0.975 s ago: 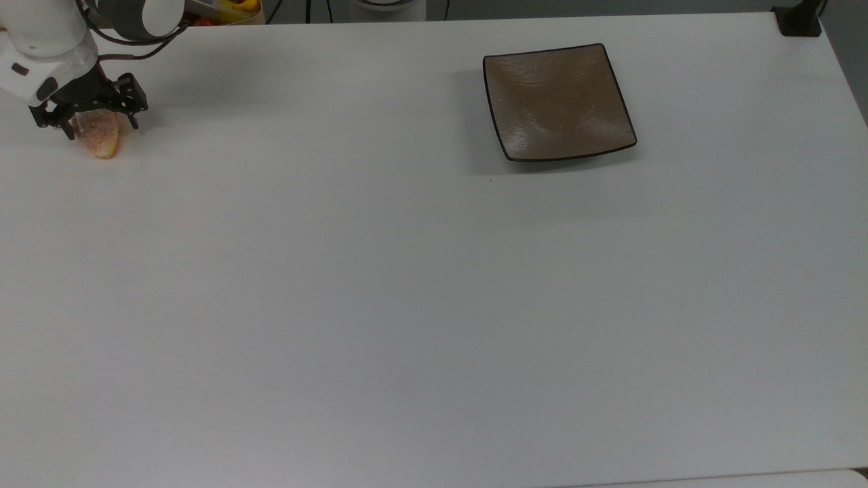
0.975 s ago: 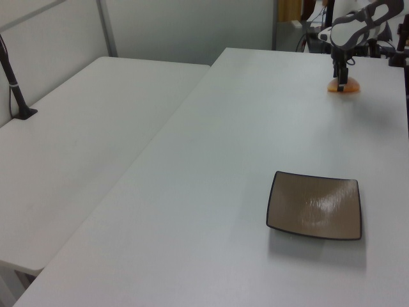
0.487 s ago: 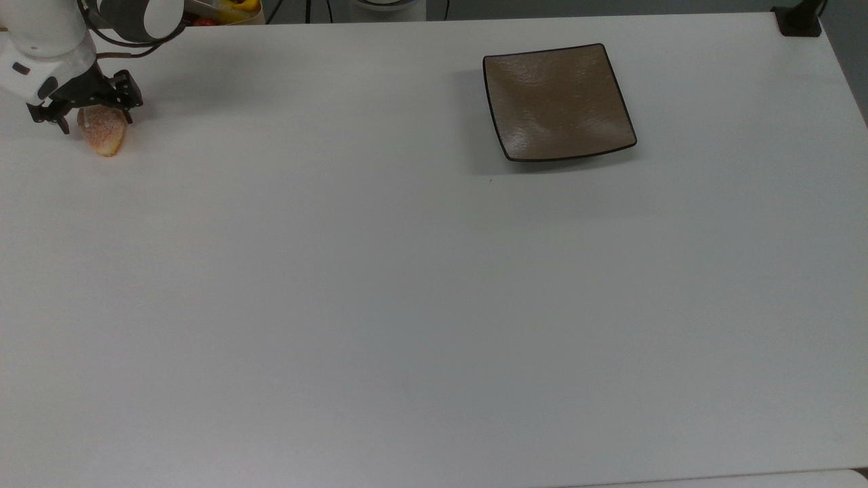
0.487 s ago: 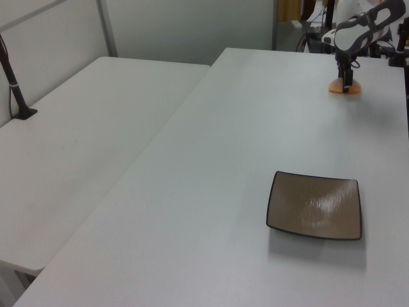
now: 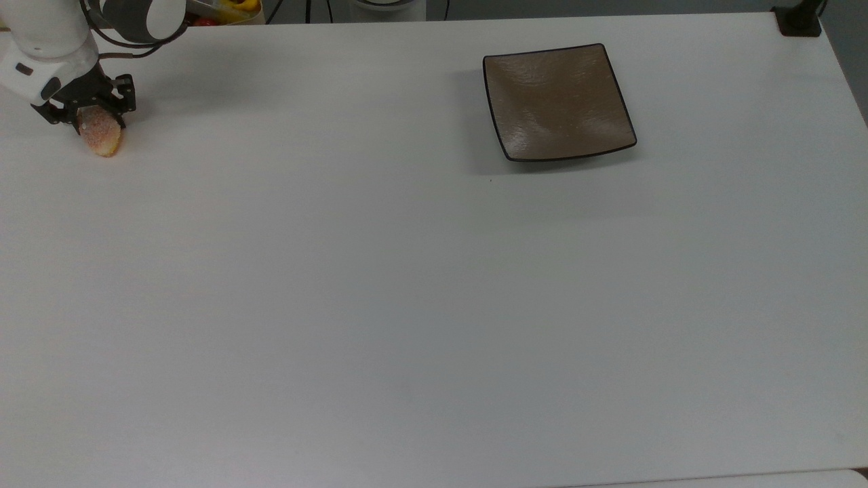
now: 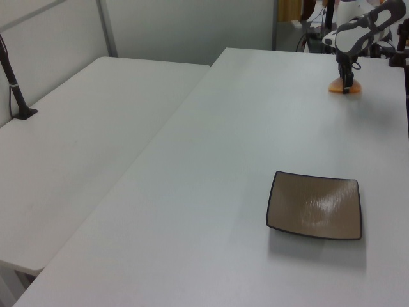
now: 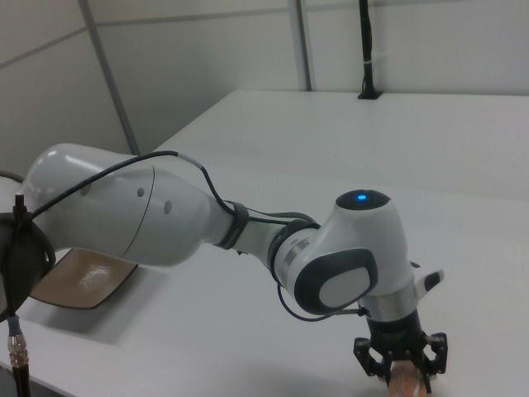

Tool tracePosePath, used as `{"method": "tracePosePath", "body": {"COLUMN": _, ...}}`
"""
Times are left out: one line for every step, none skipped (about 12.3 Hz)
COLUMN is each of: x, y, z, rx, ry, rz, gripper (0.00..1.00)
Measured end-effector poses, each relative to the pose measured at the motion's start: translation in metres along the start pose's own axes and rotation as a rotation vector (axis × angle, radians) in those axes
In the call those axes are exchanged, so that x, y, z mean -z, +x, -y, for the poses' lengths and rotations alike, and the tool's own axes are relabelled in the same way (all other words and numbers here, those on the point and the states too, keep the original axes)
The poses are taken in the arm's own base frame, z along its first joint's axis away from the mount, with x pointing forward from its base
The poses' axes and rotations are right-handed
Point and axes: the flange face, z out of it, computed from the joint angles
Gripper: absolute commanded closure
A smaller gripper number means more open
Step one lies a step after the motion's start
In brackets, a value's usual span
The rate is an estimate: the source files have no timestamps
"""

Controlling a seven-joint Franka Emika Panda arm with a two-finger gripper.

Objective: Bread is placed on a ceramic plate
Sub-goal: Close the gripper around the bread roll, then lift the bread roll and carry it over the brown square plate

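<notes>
**Bread between the gripper fingers, far from the plate**

The bread (image 5: 100, 137) is a small oval bun with a grainy, sugary crust, orange-pink on top and more yellow at its lower edge. The ceramic plate (image 5: 557, 102) is square, brown-taupe and glossy, with a brushed texture, a thin dark rim and slightly raised corners; nothing lies on it. The tabletop (image 5: 407, 285) is smooth, matte and white.

The bread lies close to the top view's left edge of the tabletop, near the far corner. The plate stands well apart from it, toward the top view's right, near the far edge. Between them the tabletop is bare and wide. In the left view a second white table (image 6: 83, 153) joins on the left view's left.

The gripper (image 5: 85, 112) is down over the bread, with its black fingers (image 7: 369, 358) narrowed on both sides of the bun. They appear to touch it, and the bread sits on the tabletop under the white wrist (image 7: 364, 265).
</notes>
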Motion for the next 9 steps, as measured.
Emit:
{"method": "tracePosePath", "body": {"x": 0.000, "y": 0.000, "z": 0.000, "rx": 0.000, "ry": 0.000, "rz": 0.000, "gripper": 0.67}}
{"method": "tracePosePath", "body": {"x": 0.000, "y": 0.000, "z": 0.000, "rx": 0.000, "ry": 0.000, "rz": 0.000, "gripper": 0.73}}
{"method": "tracePosePath", "body": {"x": 0.000, "y": 0.000, "z": 0.000, "rx": 0.000, "ry": 0.000, "rz": 0.000, "gripper": 0.82}}
{"method": "tracePosePath", "body": {"x": 0.000, "y": 0.000, "z": 0.000, "rx": -0.001, "ry": -0.001, "rz": 0.000, "gripper": 0.85}}
{"method": "tracePosePath", "body": {"x": 0.001, "y": 0.000, "z": 0.000, "rx": -0.001, "ry": -0.001, "rz": 0.000, "gripper": 0.85}}
{"method": "tracePosePath", "body": {"x": 0.001, "y": 0.000, "z": 0.000, "rx": 0.000, "ry": -0.001, "rz": -0.001, "gripper": 0.85}}
{"method": "tracePosePath", "body": {"x": 0.003, "y": 0.001, "z": 0.000, "rx": 0.000, "ry": -0.004, "rz": -0.004, "gripper": 0.84}}
{"method": "tracePosePath", "body": {"x": 0.008, "y": 0.002, "z": 0.000, "rx": -0.007, "ry": -0.005, "rz": -0.007, "gripper": 0.84}}
{"method": "tracePosePath", "body": {"x": 0.018, "y": 0.004, "z": 0.003, "rx": -0.021, "ry": 0.005, "rz": -0.005, "gripper": 0.84}}
